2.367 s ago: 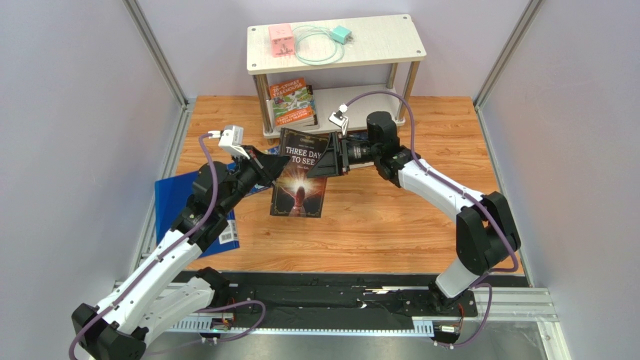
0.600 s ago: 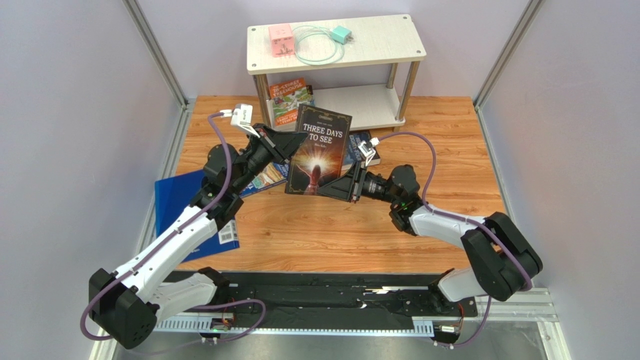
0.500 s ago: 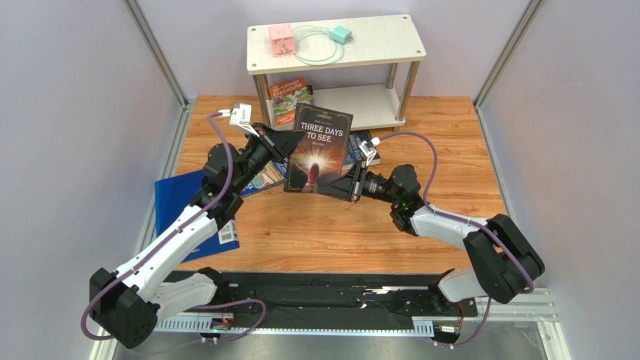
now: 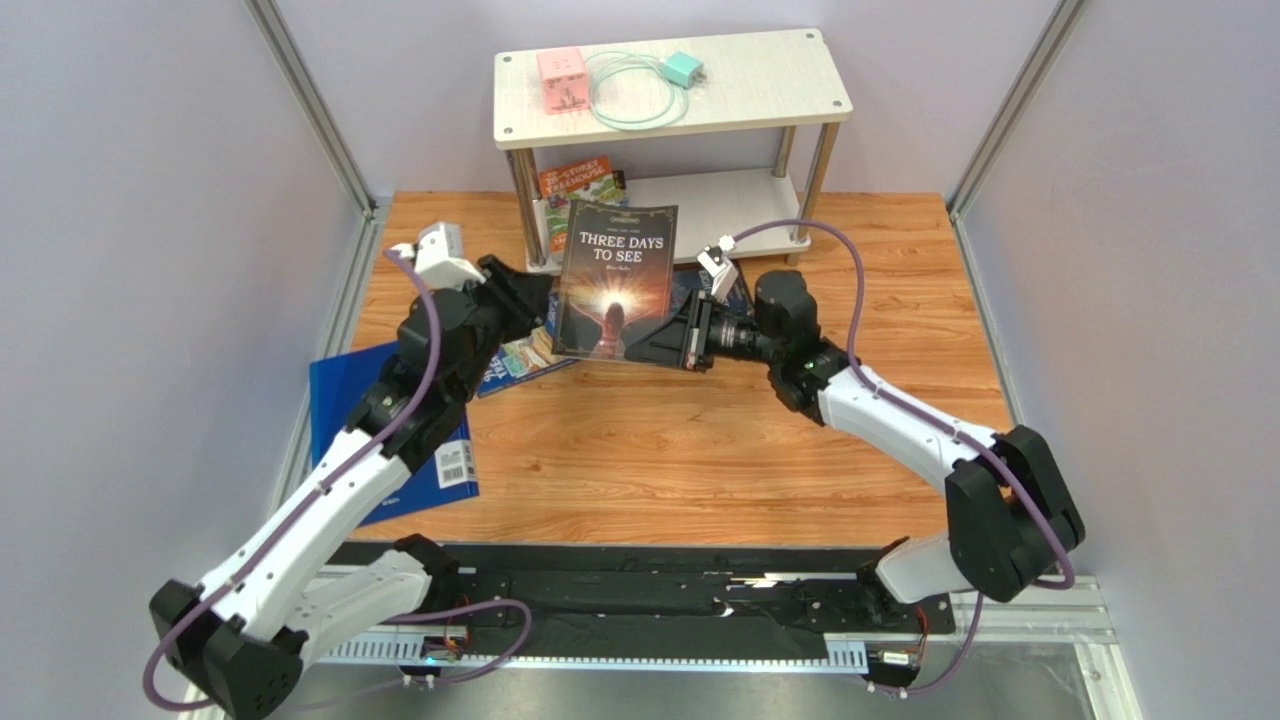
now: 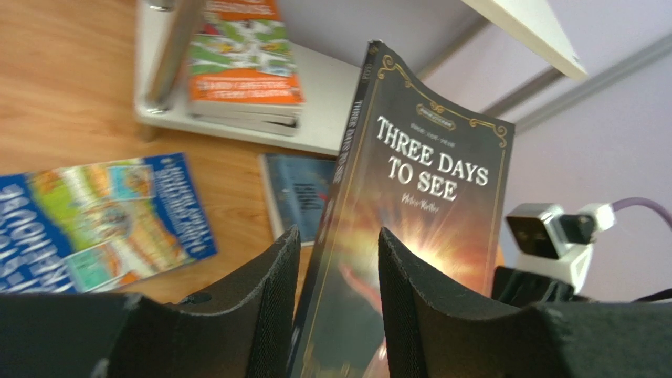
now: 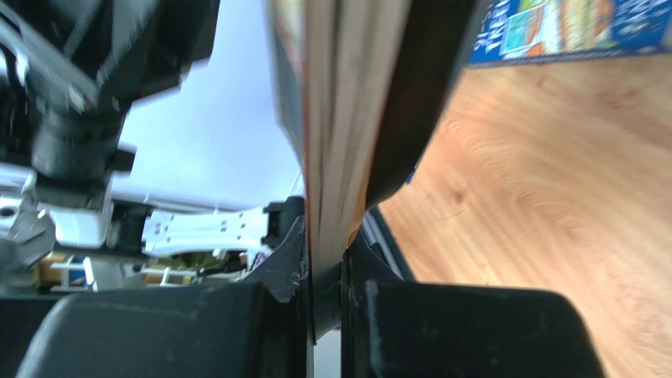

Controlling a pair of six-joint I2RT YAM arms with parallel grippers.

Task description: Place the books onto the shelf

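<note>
The black book "Three Days to See" (image 4: 616, 278) stands on edge in the air just in front of the shelf (image 4: 721, 210). My right gripper (image 4: 658, 333) is shut on its lower right page edge (image 6: 331, 157), pinched at the jaw tips (image 6: 323, 264). My left gripper (image 5: 335, 260) is open; its jaws stand on either side of the book's spine (image 5: 347, 197) with gaps showing. An orange book (image 4: 583, 188) lies on the shelf's lower tier. A blue cartoon book (image 5: 95, 213) and a dark blue-grey book (image 5: 304, 189) lie on the table.
On the shelf's top board (image 4: 766, 75) sit a pink box (image 4: 562, 75) and a teal charger (image 4: 684, 68) with a coiled cable. A blue folder (image 4: 361, 413) lies at the table's left edge. Silver posts (image 4: 822, 168) frame the lower tier.
The right gripper has shut on the black book and the left gripper has opened off its spine. The book has moved a little toward the shelf. The left arm drew back left.
</note>
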